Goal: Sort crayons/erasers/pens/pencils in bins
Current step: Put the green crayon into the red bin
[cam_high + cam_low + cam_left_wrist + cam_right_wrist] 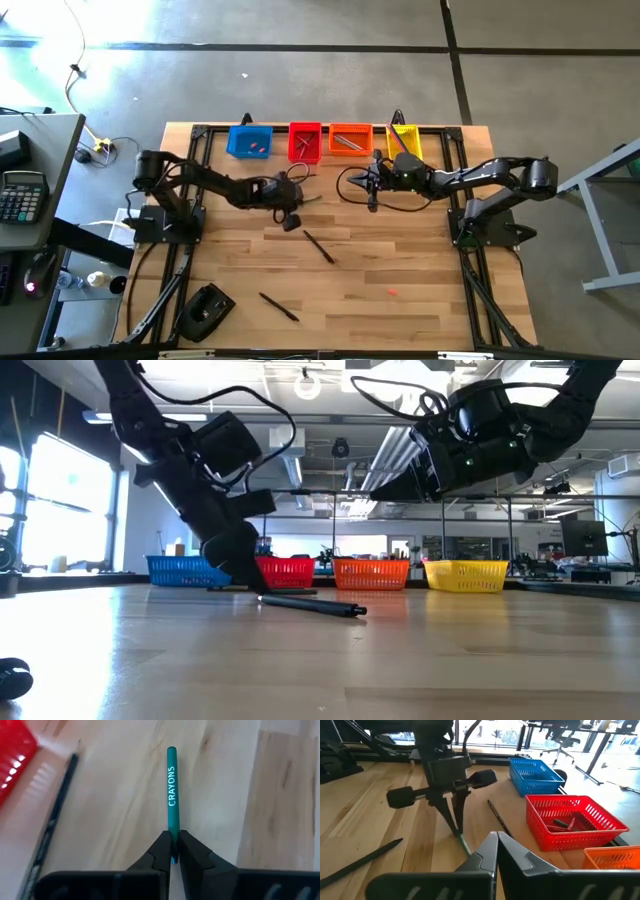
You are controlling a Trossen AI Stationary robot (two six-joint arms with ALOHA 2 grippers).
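Note:
A teal crayon (171,790) printed CRAYONS lies on the wood in front of the red bin (305,142). My left gripper (172,851) is shut on its near end, also seen from the right wrist view (454,826). My right gripper (497,837) hangs shut and empty above the table before the orange bin (350,139) and the yellow bin (405,140). The blue bin (249,141) holds small pink erasers (257,147). The red bin has dark sticks in it (565,824). My left gripper pinches the crayon's near end (172,836) between its two fingertips. The fingers (451,815) come slanting down from above, from the table's left. The crayon reaches on past them along the table top, low over the wood.
A black pencil (55,815) lies beside the crayon, near the red bin's corner. Two more black pens (318,245) (279,306) lie on the open wood nearer the front. A small red speck (392,293) sits front right, a black device (205,310) front left.

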